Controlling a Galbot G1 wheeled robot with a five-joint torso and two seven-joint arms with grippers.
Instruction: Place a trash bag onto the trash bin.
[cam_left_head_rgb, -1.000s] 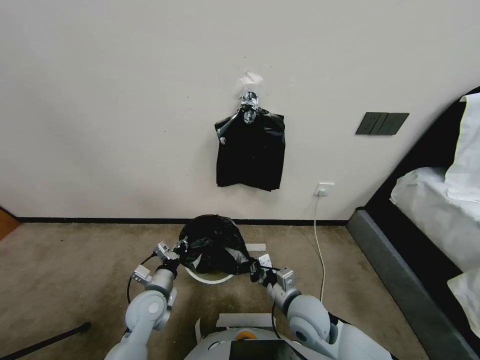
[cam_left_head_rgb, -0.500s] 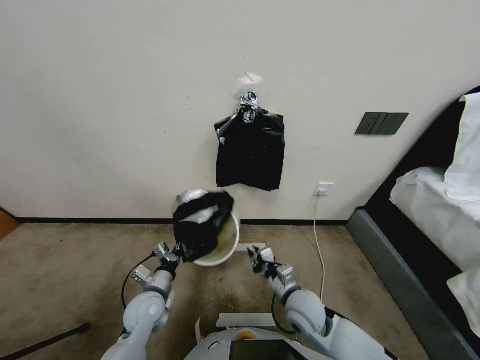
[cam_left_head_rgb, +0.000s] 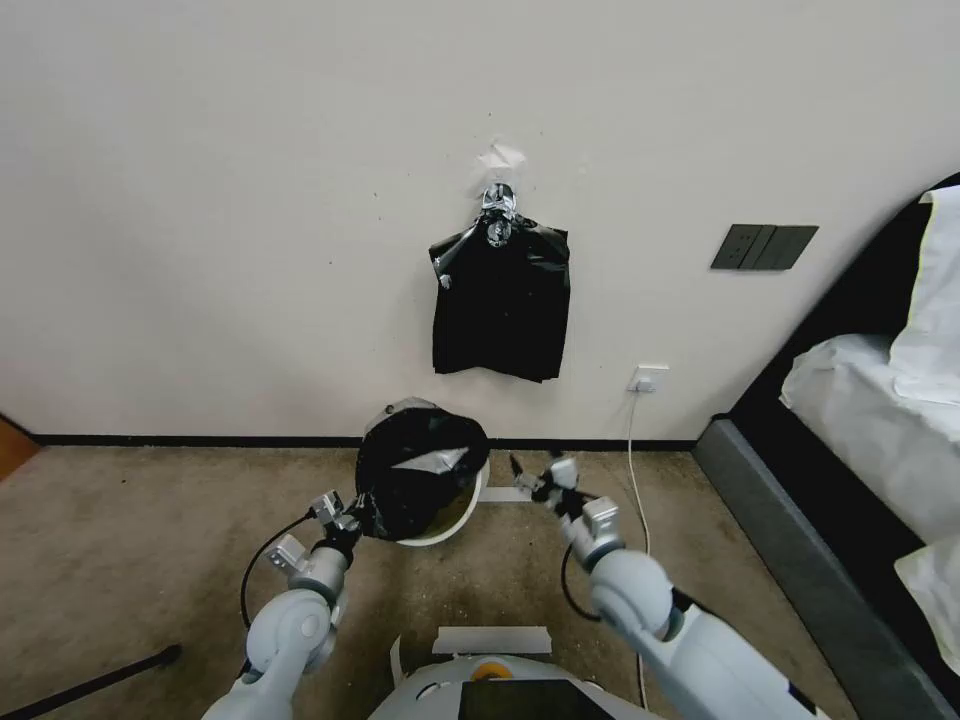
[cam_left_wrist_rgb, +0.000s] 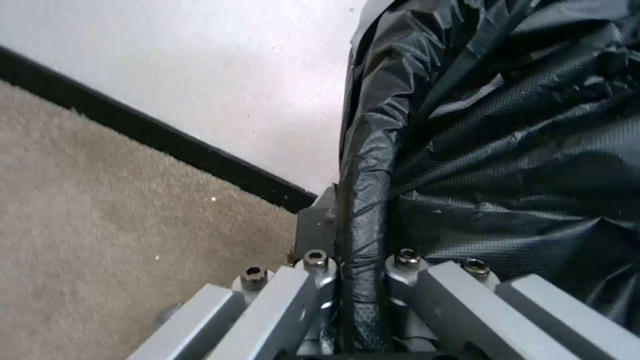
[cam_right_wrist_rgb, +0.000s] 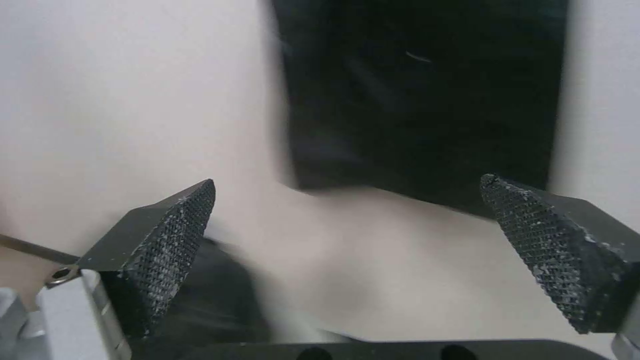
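- My left tool (cam_left_head_rgb: 352, 520) is clamped on a rolled fold of the trash bag (cam_left_head_rgb: 420, 470); in the left wrist view the twisted black plastic (cam_left_wrist_rgb: 363, 240) runs straight down between my fingers (cam_left_wrist_rgb: 320, 280), which press on it from both sides.
- The trash bag is glossy and crinkled, with silvery glints, and it drapes over most of the trash bin (cam_left_head_rgb: 462, 508) from the far side down to my left tool.
- The trash bin is tipped, its mouth turned toward me and to my right; a crescent of cream inner wall and rolled rim shows along the bag's near right edge. I cannot tell whether the bin touches the carpet (cam_left_head_rgb: 150, 520).
- My right tool (cam_left_head_rgb: 530, 478) is raised just to the right of the bin, apart from both bin and bag, holding nothing. In the right wrist view its two textured pads (cam_right_wrist_rgb: 167, 245) stand wide apart.
- Beyond the bin, a flat bunch of black bags (cam_left_head_rgb: 502, 305) hangs on the wall (cam_left_head_rgb: 200, 200) from a shiny knot.
- A bed (cam_left_head_rgb: 860, 400) stands off to my right.
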